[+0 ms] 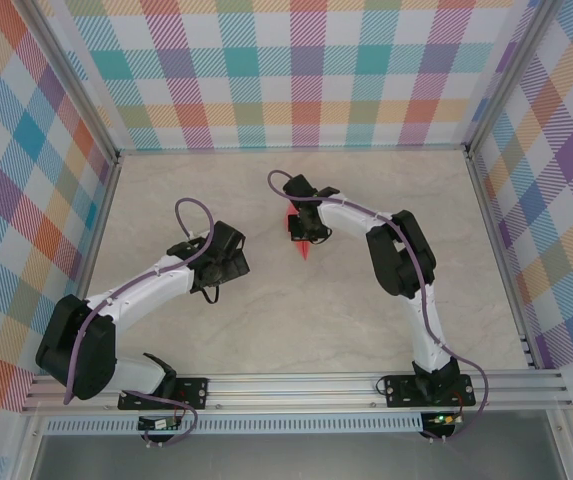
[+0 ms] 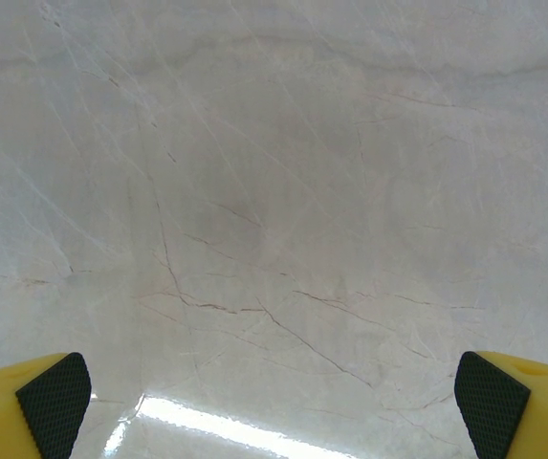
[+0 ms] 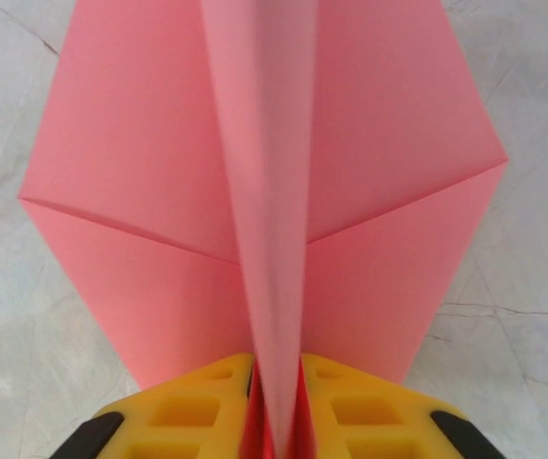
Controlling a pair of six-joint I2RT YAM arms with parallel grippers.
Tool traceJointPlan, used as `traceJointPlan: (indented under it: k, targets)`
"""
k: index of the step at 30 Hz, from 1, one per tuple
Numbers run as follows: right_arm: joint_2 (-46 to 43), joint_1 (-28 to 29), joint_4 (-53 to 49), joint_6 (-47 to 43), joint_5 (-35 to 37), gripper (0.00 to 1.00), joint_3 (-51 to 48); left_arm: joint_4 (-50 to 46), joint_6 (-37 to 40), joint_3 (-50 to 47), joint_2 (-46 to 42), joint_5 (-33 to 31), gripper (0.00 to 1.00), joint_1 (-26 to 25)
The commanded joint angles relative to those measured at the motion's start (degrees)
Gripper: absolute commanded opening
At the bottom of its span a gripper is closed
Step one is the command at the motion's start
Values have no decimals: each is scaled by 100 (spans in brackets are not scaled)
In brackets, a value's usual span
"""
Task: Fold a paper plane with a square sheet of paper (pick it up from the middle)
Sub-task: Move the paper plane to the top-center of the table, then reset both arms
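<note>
Left gripper [image 2: 274,397] stood wide, empty | right gripper [image 3: 274,421] sat narrow about the ridge of the paper plane [image 3: 140,210], grip unclear | risk: ridge could snag a pad and spring unfolded.

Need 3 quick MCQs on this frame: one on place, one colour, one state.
1. Where is the paper plane? A) by the arm bases B) in the right gripper C) against the back wall
2. Its colour? A) blue B) salmon-pink C) white
3. Left gripper? A) wide open B) shut on paper C) shut, empty
1 B: the ridge sits between its yellow fingers. 2 B: pink folds in the right wrist view. 3 A: pads far apart over bare table.
</note>
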Motion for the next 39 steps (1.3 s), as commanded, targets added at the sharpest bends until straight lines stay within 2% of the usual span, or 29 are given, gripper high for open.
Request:
traceJointPlan:
  k: [1,4,7,12,17,19,22,26,30,33,36,39]
  targets:
    - [-164,-17,-334,77,30,23,142,-290,100,178,-190,-283,100,107]
    - [-639,-20,-380,110,40,35,131,-498,204,396,-298,-589,100,172]
    - [-1244,-26,-464,104,137,52,34,-702,395,644,-456,-1064,100,260]
    - [-2336,-133,-554,156,1011,77,-461,-790,888,909,-764,-1840,100,520]
    - [-3562,-475,-136,74,2107,100,-1619,-23,1828,573,-1130,-2086,100,899]
    - [-4039,-731,114,-47,2299,100,-2223,575,2255,194,-1358,-2333,100,959]
    - [-4608,-1109,406,-148,2780,100,-3059,1172,2489,-310,-1548,-2798,100,1176]
    - [-5234,-1594,1139,-272,3419,100,-4306,1743,2470,-849,-1593,-3031,100,1620]
    - [-5873,-2097,2424,-428,3439,100,-5632,3138,2903,-1584,-1516,-2520,100,1959]
    - [-6194,-2371,3257,-676,3601,100,-6393,4216,3513,-2109,-1435,-1790,100,2120]
    - [-6097,-2655,3722,-913,3319,100,-6707,4924,3766,-2383,-1217,-1237,100,2322]
    - [-5787,-2674,4733,-1507,2823,100,-7024,5811,4140,-2613,-864,-614,100,2401]
